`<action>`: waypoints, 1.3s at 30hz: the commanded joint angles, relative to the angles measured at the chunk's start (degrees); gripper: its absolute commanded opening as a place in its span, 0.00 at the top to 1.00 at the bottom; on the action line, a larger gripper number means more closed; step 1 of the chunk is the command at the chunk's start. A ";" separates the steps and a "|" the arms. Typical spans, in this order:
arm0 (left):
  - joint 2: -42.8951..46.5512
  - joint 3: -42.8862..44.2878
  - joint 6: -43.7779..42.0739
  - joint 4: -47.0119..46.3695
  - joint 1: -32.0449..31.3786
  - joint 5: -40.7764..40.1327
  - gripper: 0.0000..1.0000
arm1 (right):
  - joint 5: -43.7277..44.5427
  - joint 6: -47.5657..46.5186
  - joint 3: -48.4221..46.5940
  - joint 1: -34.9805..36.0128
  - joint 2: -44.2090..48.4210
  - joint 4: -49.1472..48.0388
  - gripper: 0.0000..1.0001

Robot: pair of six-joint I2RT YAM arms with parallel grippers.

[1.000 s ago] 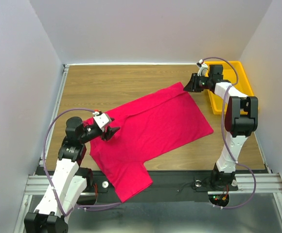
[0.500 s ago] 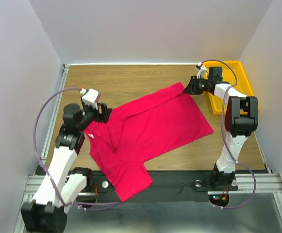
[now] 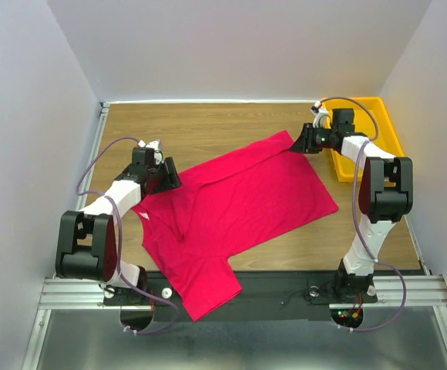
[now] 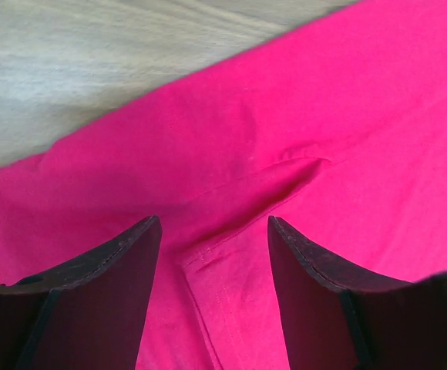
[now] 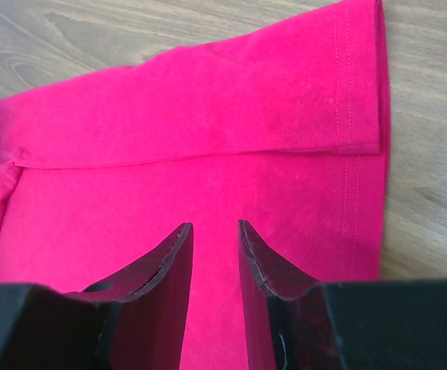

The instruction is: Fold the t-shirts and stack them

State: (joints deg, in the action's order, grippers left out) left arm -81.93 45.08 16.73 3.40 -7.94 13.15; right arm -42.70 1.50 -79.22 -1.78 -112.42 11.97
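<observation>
One crimson-pink t-shirt (image 3: 239, 200) lies spread at a slant on the wooden table, with one sleeve hanging over the near edge. My left gripper (image 3: 169, 177) is low over the shirt's left far corner. In the left wrist view the left gripper (image 4: 214, 227) is open, with a stitched hem fold of the shirt (image 4: 285, 116) between its jaws. My right gripper (image 3: 294, 143) is at the shirt's far corner. In the right wrist view the right gripper (image 5: 214, 231) has its jaws a narrow gap apart over flat cloth (image 5: 208, 116), near the hemmed edge.
A yellow plastic tray (image 3: 391, 131) stands at the far right, just behind the right arm. Bare wooden table (image 3: 208, 131) lies beyond the shirt. White walls close in the left, back and right. A metal rail runs along the near edge.
My left gripper stayed near the shirt's far left corner and came down low. A crease formed near the shirt's left side. My right gripper stayed at the far corner.
</observation>
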 commanded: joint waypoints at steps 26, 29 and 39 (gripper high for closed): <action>-4.82 4.40 4.10 9.08 -6.29 -9.46 0.81 | -0.19 -0.88 0.56 -0.50 1.85 -0.98 0.64; -3.50 4.49 3.75 9.43 -6.21 -6.65 0.94 | -0.28 -0.97 0.56 -0.59 1.94 -1.07 0.64; -1.74 3.53 -0.03 10.49 -6.29 5.56 1.00 | -0.37 -0.88 0.56 -1.38 1.85 -1.07 0.64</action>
State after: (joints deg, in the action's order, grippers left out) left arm -85.73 47.51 19.11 12.95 -13.89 12.64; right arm -42.65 1.28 -78.89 -2.42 -112.12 12.01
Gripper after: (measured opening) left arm 0.058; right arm 0.361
